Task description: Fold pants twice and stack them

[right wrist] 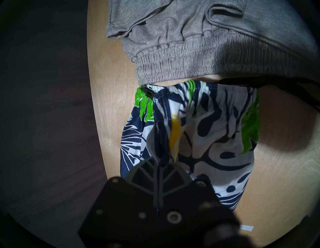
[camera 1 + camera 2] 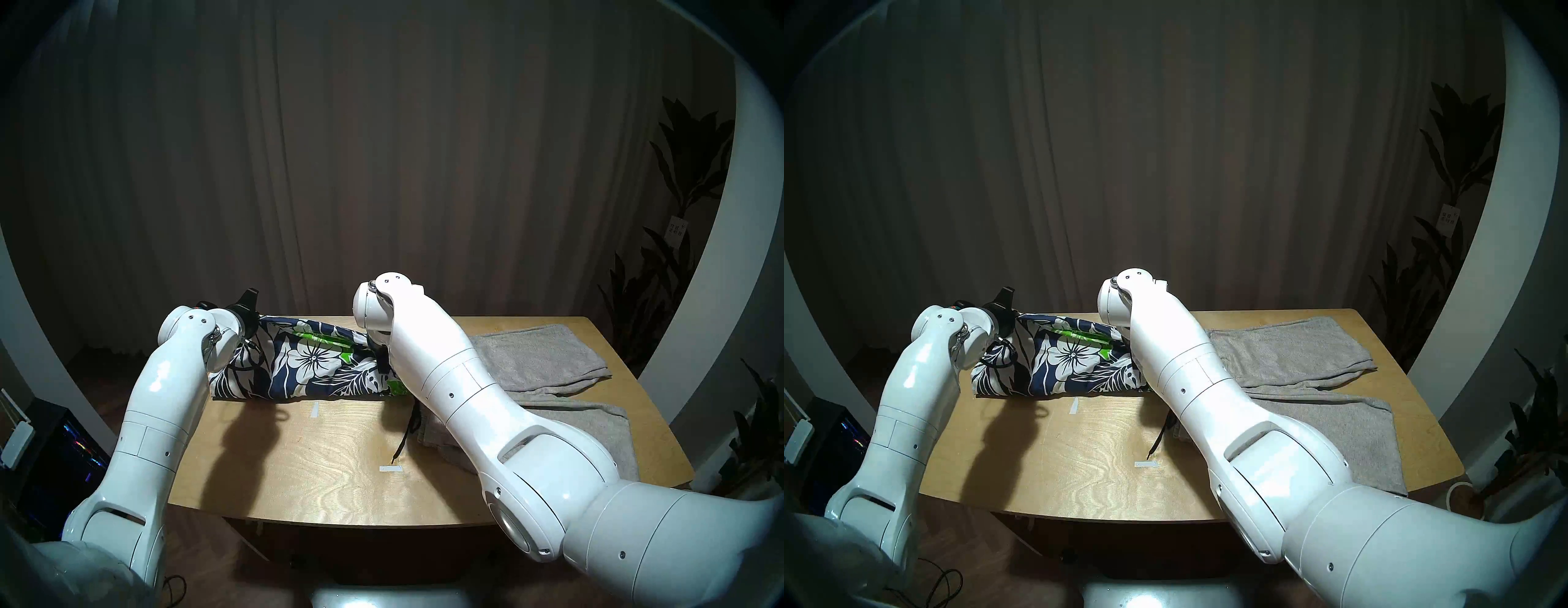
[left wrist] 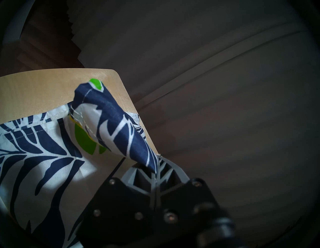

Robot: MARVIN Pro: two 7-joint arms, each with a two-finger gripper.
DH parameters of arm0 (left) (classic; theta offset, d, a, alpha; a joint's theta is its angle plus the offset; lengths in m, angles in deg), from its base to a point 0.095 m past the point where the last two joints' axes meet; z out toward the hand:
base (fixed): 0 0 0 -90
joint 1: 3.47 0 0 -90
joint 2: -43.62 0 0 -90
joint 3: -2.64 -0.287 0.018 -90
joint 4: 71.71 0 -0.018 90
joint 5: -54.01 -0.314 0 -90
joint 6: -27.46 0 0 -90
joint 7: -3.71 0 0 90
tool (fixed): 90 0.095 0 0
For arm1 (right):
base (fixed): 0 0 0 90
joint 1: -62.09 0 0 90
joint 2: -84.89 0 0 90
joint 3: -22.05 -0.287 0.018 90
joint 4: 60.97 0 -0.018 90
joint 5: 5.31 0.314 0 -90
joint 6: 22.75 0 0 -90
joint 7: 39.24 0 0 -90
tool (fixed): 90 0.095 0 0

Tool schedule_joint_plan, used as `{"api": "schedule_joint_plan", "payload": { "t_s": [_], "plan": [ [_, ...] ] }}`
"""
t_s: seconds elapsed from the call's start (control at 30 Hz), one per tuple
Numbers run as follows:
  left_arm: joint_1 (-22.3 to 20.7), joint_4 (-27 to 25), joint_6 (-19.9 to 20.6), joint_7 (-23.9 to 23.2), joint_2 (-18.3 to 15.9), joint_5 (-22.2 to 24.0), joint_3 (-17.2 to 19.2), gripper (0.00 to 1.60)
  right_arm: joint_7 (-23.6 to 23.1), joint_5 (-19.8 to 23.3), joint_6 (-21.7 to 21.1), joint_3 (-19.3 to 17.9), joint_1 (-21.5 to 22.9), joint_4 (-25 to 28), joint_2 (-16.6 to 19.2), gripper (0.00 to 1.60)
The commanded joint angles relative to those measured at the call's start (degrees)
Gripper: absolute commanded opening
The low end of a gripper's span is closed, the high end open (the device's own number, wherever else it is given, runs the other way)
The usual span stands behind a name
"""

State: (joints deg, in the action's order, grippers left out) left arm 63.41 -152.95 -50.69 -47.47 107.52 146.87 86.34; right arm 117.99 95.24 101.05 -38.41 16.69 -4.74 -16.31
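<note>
The navy-and-white leaf-print shorts lie lengthwise along the far left half of the wooden table, with their upper layer lifted at both ends. My left gripper is shut on a pinched corner of the print fabric by the table's far left corner. My right gripper is shut on the print shorts near the waistband; my forearm hides it in the head views. The black drawstring trails toward the front. The plain grey pants lie with the legs folded back toward the waist on the right half, their elastic waist next to the print waistband.
Two small tape marks sit on the bare front half of the table. A dark curtain hangs behind. Plants stand at the right, and a black box with lights sits on the floor at the left.
</note>
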Motion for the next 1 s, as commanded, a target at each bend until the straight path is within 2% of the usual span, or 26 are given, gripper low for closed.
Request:
{"api": "schedule_joint_plan", "payload": {
  "t_s": [0.0, 0.67, 0.97],
  "plan": [
    [-6.13, 2.17, 0.13, -1.01, 1.29, -0.82, -0.91, 0.0, -1.52, -0.1, 0.34, -0.34, 2.84, -1.12, -1.49, 0.0],
    [-15.37, 14.22, 0.13, -1.37, 3.93, -2.84, -4.36, 0.0, -4.41, -0.26, 1.26, -1.58, 5.33, -7.75, -2.75, 0.0],
    [-18.26, 19.37, 0.09, -1.75, 4.95, -3.61, -5.56, 0.0, -5.75, -0.25, 1.52, -1.98, 6.3, -10.41, -3.64, 0.0]
  ]
}}
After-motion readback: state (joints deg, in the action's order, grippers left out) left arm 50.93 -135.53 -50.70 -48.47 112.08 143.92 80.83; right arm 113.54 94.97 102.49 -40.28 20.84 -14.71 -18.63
